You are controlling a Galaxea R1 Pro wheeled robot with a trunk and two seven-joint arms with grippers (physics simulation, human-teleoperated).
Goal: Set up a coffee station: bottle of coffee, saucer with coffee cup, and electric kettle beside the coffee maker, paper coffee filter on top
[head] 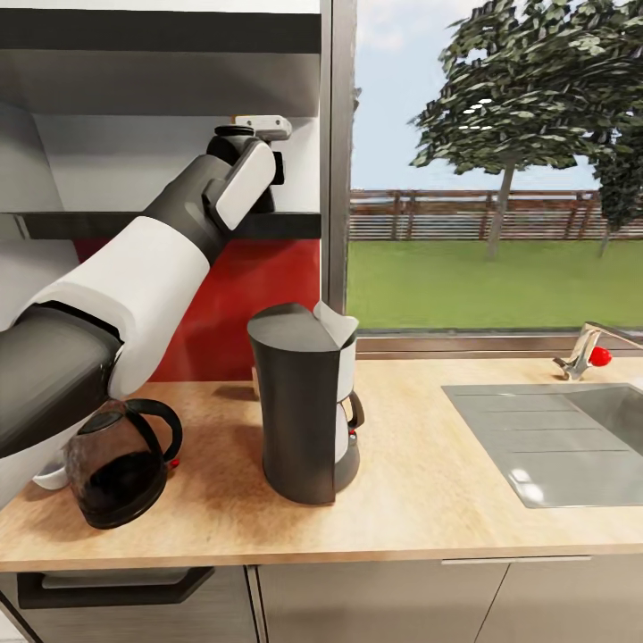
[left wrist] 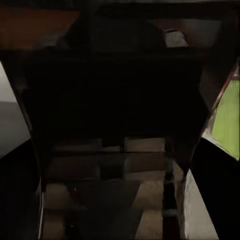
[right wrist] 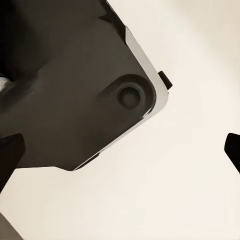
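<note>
Coffee maker point(head: 304, 402) stands on the tabletop point(head: 429, 482), well below the left claw point(head: 259, 127), a paper filter point(head: 335, 323) on top. The left arm stretches up into the shelf point(head: 179, 223); claw's grip can't be told, the wrist view being dark. Kettle point(head: 121, 464) sits beside the maker.

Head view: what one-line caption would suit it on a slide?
Robot's left arm reaches toward the wall shelf above a wooden countertop holding a dark grey coffee maker and a glass kettle.
</note>
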